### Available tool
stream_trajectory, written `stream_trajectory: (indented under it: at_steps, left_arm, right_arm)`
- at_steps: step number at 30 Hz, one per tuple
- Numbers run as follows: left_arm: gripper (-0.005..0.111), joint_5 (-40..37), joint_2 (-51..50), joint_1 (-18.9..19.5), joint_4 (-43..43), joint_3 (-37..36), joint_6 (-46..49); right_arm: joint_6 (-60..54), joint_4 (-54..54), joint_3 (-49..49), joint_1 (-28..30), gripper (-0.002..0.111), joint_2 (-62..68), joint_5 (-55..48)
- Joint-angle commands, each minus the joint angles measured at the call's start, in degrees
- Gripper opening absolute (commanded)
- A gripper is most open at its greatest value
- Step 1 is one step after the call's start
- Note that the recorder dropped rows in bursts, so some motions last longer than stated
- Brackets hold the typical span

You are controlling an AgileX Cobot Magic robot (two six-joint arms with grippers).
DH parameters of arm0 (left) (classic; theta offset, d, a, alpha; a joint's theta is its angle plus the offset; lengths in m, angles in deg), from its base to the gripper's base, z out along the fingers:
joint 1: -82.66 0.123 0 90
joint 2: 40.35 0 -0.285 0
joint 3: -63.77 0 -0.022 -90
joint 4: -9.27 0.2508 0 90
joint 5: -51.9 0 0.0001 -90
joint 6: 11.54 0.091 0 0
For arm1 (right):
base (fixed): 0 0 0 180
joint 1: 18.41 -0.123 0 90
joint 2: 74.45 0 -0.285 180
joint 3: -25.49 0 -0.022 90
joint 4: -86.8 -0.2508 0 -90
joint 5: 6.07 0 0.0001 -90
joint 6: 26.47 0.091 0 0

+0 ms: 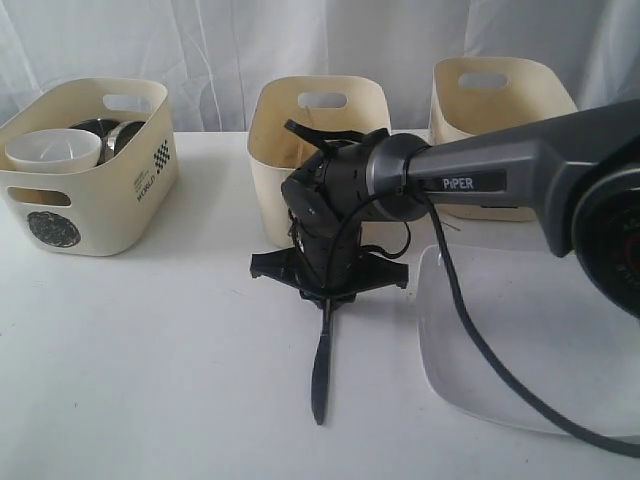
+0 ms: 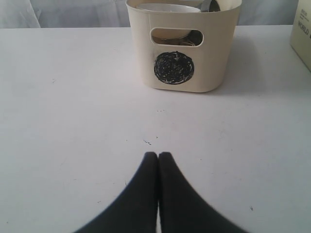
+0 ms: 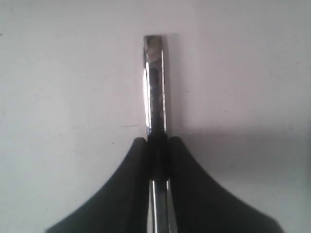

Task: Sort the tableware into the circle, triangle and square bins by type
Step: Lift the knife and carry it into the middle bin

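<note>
Circle bin (image 1: pixel 100 215) upper left holds white bowl (image 1: pixel 52 150), steelware (image 1: pixel 125 135). Right gripper (image 3: pixel 158 141) clamped on steel utensil (image 1: pixel 320 375), centre; left gripper (image 2: pixel 158 156) closed, empty. Plate (image 1: pixel 520 340) lower right unsorted.

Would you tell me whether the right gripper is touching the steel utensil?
Touching. The right wrist view shows the right gripper with fingers pressed against both sides of the steel utensil.

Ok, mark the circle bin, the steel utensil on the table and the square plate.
circle bin (image 2: pixel 218 58), left wrist view, on its front wall.
steel utensil (image 3: pixel 155 82), right wrist view, on the bare shaft near its squared end.
square plate (image 1: pixel 540 320), exterior view, on its bare middle.
</note>
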Motion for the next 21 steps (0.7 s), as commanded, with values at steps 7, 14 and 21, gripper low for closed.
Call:
stream_trajectory:
  at_steps: [7,14,21]
  left_arm:
    - [0.0,-0.18,0.3,0.03,-0.22,-0.16,-0.21]
    - [0.0,-0.18,0.3,0.03,-0.22,-0.16,-0.21]
    - [0.0,-0.18,0.3,0.03,-0.22,-0.16,-0.21]
  right_arm:
    - [-2.14,-5.44,-11.87,-0.28,0.0,-6.81,17.96]
    - [-2.27,-8.4,-26.59,1.85,0.0,-16.31,40.7]
    - [0.14,-9.71,-35.16,5.08,0.0,-23.19,52.71]
